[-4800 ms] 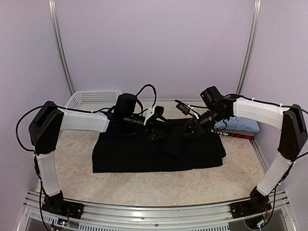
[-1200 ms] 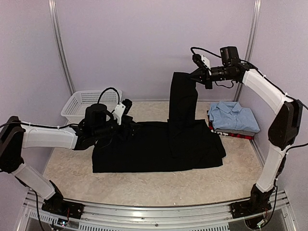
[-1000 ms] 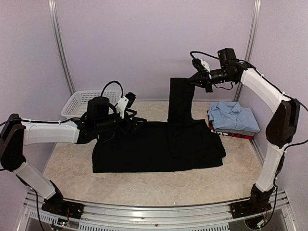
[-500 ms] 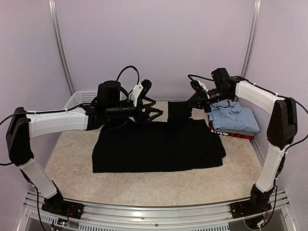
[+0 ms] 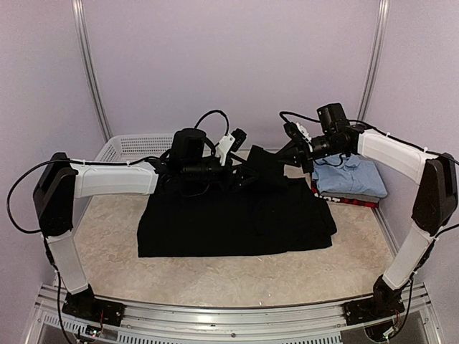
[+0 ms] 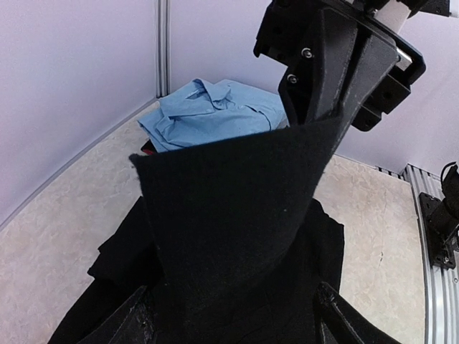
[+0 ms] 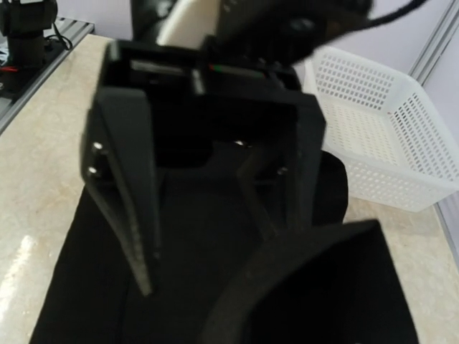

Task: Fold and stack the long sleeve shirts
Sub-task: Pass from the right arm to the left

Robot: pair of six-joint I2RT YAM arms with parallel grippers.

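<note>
Black sleeve (image 5: 269,161) held up near the tabletop's (image 5: 215,279) far edge
Overhead: black shirt (image 5: 237,222) covers mid-tabletop; right gripper (image 5: 291,153) jaws clamp its sleeve. Left wrist: left gripper (image 6: 233,326) jaws gape around it. Right wrist: same. Early release risks the sleeve flopping crooked.

No legible writing in any view
Nothing can be read on the black shirt (image 5: 237,222) spread across the middle of the table, on the light blue shirt (image 5: 351,173) folded at the far right corner, or on the white mesh basket (image 5: 136,147) at the far left corner; the arm housings seen from the top and wrist cameras show screws and cables but no letters, numbers or brand marks clear enough to make out
</note>
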